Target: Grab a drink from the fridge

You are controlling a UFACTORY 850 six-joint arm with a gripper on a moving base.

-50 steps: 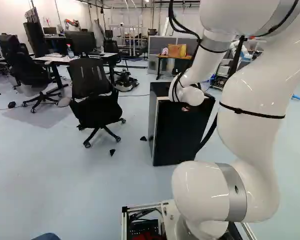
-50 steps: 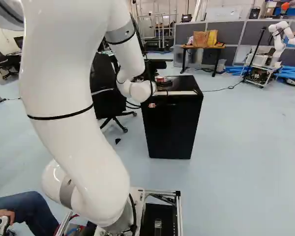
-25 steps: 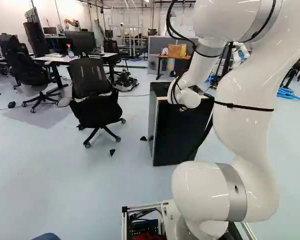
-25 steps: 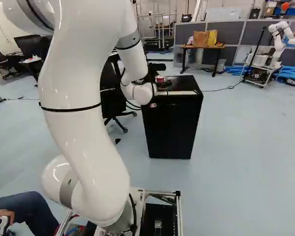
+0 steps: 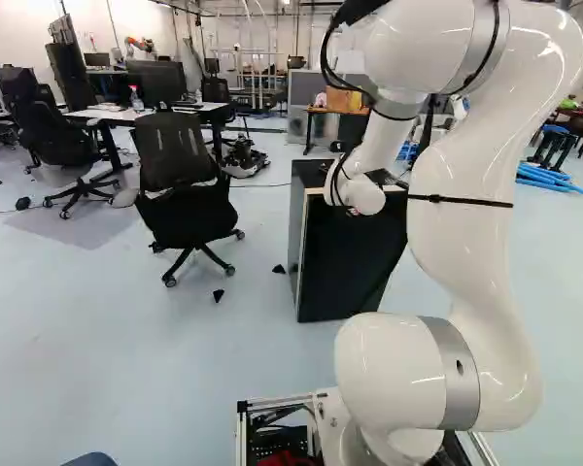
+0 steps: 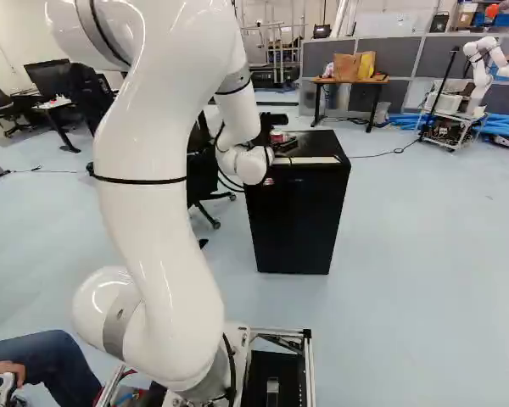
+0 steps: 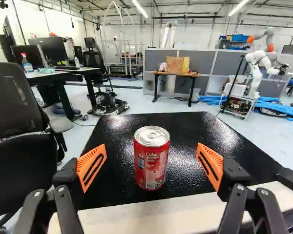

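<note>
Right base view: black gripper (image 6: 266, 129) near the center, at the upper left corner of the fridge (image 6: 297, 225); wrist and can crowd it, and its fingertips are hard to make out.
Soda can (image 7: 152, 161): red, silver lid up, standing upright on the black fridge top behind the pale front strip (image 7: 151, 214); between the gripper's (image 7: 151, 158) two fingers, with a gap on each side. In the right base view only a small red patch of it shows beside the gripper; in the left base view I cannot make it out.
Orange pads (image 7: 91, 167): spread wide, facing each other across the can, neither touching it.
White arm (image 5: 476, 243): right of center in the left base view, cut off by the top edge; its wrist covers part of the fridge's upper front.
Office chair (image 5: 180, 184): left of center in the left base view; half behind the arm in the right base view, cut off in the wrist view.
Another robot (image 6: 483, 76): upper right of the right base view, on a cart.
</note>
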